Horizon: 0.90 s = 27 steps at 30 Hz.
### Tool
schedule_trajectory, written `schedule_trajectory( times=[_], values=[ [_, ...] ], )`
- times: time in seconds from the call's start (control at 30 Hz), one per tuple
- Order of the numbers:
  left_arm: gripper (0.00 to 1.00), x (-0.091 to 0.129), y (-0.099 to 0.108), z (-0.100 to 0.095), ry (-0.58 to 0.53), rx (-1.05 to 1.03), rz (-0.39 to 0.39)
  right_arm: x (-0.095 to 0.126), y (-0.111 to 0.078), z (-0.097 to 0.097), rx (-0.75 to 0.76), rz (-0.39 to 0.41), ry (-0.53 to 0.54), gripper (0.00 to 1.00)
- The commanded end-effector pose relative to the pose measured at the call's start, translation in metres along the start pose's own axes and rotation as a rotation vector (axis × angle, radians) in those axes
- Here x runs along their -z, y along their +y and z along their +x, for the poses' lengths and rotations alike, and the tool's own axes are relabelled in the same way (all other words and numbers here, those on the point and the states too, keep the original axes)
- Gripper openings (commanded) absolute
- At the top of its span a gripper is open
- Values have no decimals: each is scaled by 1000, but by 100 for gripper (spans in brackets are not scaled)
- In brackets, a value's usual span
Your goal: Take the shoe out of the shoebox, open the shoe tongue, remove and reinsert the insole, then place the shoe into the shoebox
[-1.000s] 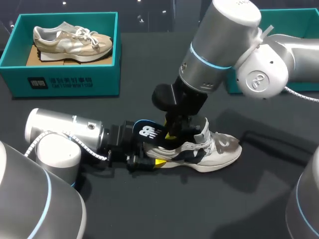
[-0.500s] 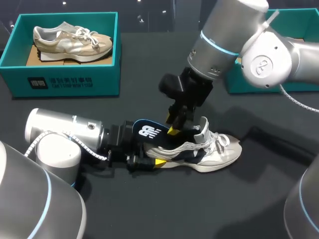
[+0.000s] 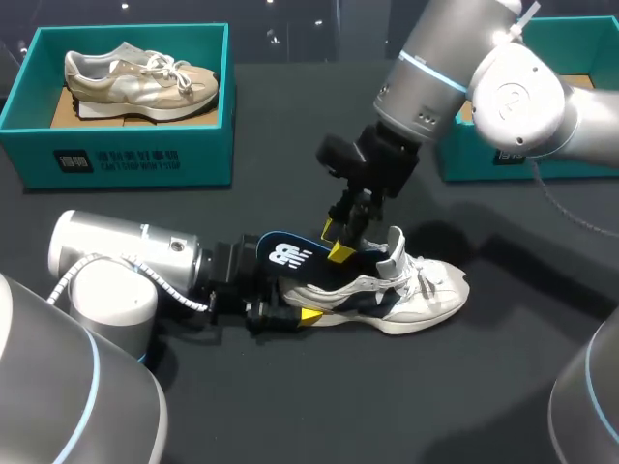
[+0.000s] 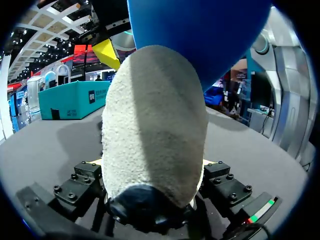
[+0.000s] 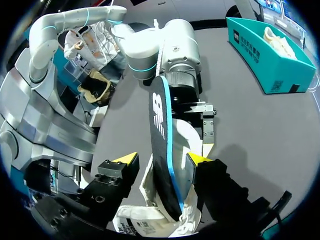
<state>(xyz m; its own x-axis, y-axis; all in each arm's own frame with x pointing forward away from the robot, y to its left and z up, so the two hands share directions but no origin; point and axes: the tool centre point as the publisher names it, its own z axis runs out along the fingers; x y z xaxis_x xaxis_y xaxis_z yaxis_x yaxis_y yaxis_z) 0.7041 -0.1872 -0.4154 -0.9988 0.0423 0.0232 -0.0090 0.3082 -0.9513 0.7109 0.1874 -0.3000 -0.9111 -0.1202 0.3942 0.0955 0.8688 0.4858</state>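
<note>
Right gripper [image 5: 163, 159]: jaws apart, nothing clamped. The insole [image 5: 160, 145] stands on edge between the yellow tips, with a gap on one side at least. It hangs just above the heel opening, fingers pointing down. The right arm comes in from the far right corner, angled steeply down and reaching past mid-table.

Left gripper [image 4: 152, 162]: clamped on the heel of the shoe [image 3: 416, 290], one finger block on each side. The left arm lies low, roughly level with the table [image 3: 290, 406], wrist pointing at the heel.

The shoe sits upright mid-table, toe away from the left arm. The dark blue insole is half in, its rear end sticking up and back over the left gripper.

Teal shoebox [image 3: 126, 159] far left holds a beige shoe [image 3: 140, 82]. A second teal box [image 3: 575, 39] sits far right, behind the right arm.
</note>
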Motion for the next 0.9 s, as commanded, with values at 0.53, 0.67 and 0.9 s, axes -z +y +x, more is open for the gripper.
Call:
schedule_trajectory(
  times=[0.53, 0.67, 0.9],
  values=[
    [0, 0, 2, 0, 0, -1, -1, -16, 3, -12, -92, -30, 113, 49],
    [0, 0, 2, 0, 0, -1, -1, -19, 2, -11, -94, -41, 124, 48],
    [0, 0, 2, 0, 0, -1, -1, -19, 3, -9, -94, -47, 134, 45]
  ],
)
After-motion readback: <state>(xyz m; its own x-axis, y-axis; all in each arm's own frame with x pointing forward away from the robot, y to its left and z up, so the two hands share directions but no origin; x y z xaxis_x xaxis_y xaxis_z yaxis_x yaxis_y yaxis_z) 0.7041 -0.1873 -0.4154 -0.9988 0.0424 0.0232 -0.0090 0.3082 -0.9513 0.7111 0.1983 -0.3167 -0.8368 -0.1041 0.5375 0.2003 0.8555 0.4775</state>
